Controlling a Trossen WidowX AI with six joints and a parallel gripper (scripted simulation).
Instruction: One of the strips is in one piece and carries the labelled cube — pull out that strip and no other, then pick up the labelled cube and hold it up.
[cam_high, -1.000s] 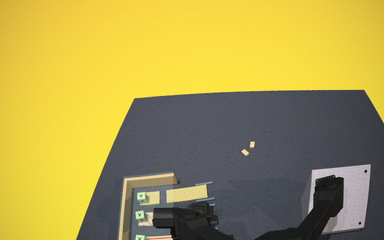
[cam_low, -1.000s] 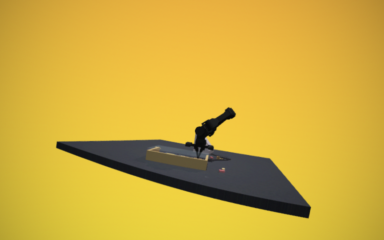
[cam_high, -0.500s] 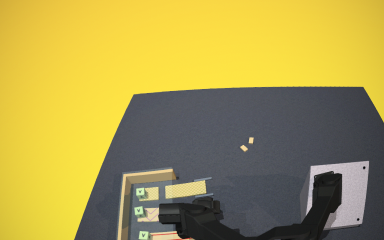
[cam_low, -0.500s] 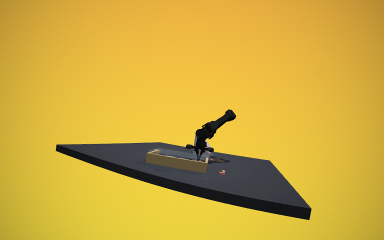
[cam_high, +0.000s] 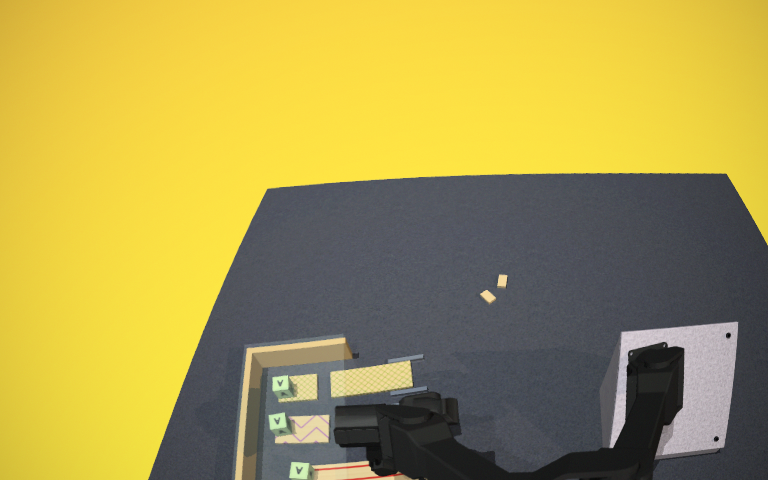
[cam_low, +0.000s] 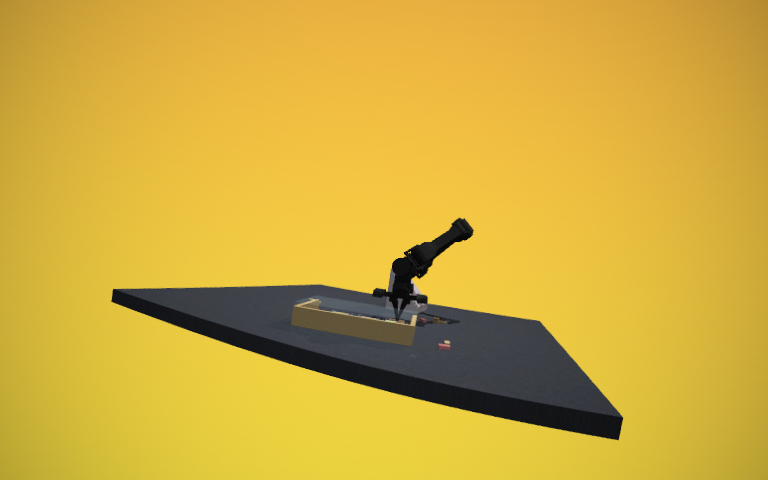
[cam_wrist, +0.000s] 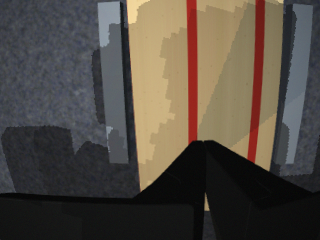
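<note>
Dark surface (cam_high: 509, 237) under yellow glow, and the tool (cam_wrist: 203, 150), fingers pressed together on nothing, bears down on the red-lined strip (cam_wrist: 220, 60), whose labelled cube (cam_high: 299, 470) sits inside the tray (cam_high: 244, 407) — pulling and lifting not yet done.

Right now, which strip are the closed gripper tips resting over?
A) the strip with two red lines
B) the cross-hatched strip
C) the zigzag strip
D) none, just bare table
A: the wrist view shows the shut gripper directly above the tan strip with two red lines, which runs between two grey rails.
</note>
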